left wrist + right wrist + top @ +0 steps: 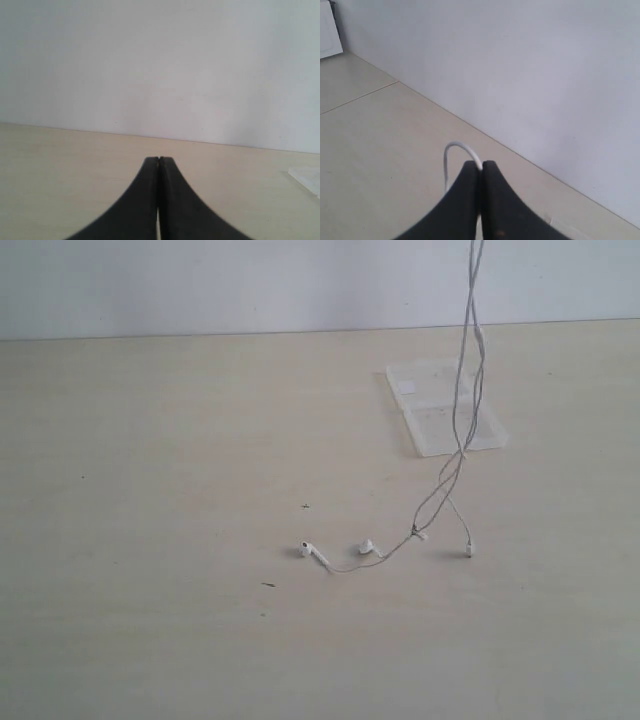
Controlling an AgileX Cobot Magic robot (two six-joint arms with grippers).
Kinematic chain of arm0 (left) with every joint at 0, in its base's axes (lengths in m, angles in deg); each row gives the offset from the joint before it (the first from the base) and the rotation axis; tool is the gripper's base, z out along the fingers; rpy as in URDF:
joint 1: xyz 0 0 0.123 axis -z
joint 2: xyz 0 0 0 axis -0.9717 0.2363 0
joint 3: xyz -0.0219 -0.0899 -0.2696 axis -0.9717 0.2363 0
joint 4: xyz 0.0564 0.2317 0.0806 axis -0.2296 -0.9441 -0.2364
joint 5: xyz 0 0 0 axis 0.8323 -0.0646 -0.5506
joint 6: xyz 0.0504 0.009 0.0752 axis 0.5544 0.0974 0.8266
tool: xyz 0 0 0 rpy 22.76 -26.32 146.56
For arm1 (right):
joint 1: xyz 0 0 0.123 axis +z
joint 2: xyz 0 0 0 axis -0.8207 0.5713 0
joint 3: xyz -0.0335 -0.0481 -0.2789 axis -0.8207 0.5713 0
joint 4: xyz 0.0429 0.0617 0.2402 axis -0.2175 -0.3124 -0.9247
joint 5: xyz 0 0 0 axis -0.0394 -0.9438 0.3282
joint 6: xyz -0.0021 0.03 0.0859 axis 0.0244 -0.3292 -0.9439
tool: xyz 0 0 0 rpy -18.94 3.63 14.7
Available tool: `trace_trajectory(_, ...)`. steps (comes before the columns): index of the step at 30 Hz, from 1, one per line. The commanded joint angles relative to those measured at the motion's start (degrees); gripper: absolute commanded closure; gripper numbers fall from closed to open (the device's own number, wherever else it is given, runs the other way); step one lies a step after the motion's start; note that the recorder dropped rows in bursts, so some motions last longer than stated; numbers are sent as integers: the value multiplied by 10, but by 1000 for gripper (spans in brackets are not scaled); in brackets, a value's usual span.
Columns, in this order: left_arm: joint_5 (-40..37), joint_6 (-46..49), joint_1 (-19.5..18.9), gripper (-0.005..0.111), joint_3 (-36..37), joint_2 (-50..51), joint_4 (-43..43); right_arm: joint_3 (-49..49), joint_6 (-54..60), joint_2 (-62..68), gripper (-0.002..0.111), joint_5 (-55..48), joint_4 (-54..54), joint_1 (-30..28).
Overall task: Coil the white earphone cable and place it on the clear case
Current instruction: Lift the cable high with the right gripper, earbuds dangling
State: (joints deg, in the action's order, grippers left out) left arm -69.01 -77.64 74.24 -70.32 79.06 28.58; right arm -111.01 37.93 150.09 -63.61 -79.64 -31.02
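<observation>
The white earphone cable point(468, 390) hangs in a twisted strand from above the top edge of the exterior view down to the table. Its two earbuds point(312, 551) point(366, 546) and the small plug point(468, 552) rest on the wood. My right gripper point(481, 163) is shut on the cable, a white loop point(451, 150) arching out past its tips; the gripper itself is out of the exterior view. The clear case point(430, 425) lies flat behind the hanging strand. My left gripper point(158, 159) is shut with nothing in it, well above the table, and does not show in the exterior view.
The light wooden table point(150, 490) runs back to a white wall point(200, 280). A corner of the clear case point(307, 177) shows in the left wrist view. A few small dark specks point(268, 585) lie near the earbuds.
</observation>
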Motion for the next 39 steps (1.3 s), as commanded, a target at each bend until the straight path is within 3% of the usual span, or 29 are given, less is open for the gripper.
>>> trace_trajectory(1, 3, 9, -1, 107, 2, -2, -5, 10, -3, -16, 108, 31, -9, -2)
trace_trajectory(3, 24, -13, -1, 107, 2, -2, 1, 10, -3, -12, 108, 40, -20, -2)
trace_trajectory(9, 143, -265, -1, 107, 2, -2, 12, 10, -3, 7, 108, 28, -25, -2)
trace_trajectory(16, 195, -316, -1, 107, 2, -2, 7, -10, -29, 7, 108, 46, -26, -2)
trace_trajectory(23, 248, -317, -1, 107, 2, -2, 7, -7, -29, 7, 108, 4, -22, -2)
trace_trajectory(30, 201, -306, -1, 107, 2, -2, 8, -7, -27, 18, 108, 0, -22, -2)
trace_trajectory(34, 159, -179, -1, 107, 2, -2, 8, -7, -24, 29, 108, 0, -23, -2)
trace_trajectory(39, 161, -225, -1, 107, 2, 29, 8, -7, -21, 46, 108, 0, -23, -2)
